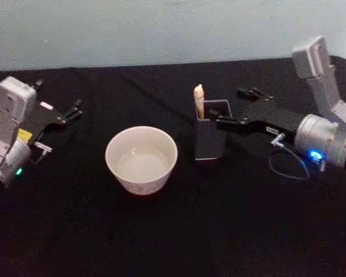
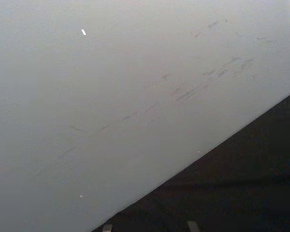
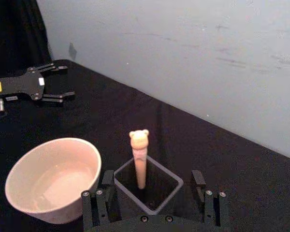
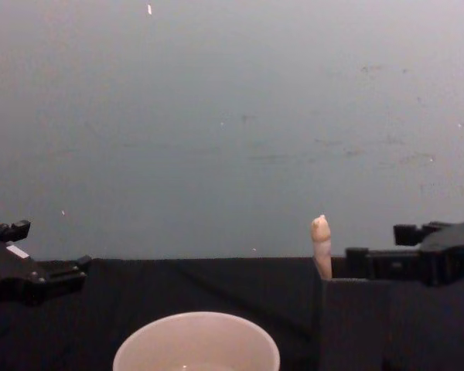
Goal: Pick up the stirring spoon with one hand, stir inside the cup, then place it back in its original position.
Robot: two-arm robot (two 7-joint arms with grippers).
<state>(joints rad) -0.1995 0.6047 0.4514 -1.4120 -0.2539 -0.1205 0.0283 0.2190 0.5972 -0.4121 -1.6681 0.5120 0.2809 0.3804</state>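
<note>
A black tabletop (image 1: pixel 161 231) runs back to a pale grey wall (image 1: pixel 161 29). Your stirring spoon (image 1: pixel 199 101) stands upright in the dark grey holder (image 1: pixel 210 144), near the cup (image 1: pixel 132 179), with its beige handle above the rim. The right gripper (image 1: pixel 229 107) is at the holder with jaws spread, not touching the handle, so you're at the pick-up step. Next, by my judgement: centre the jaws on the handle, close, lift straight up. The left gripper (image 1: pixel 76 109) rests parked far left, jaws spread
</note>
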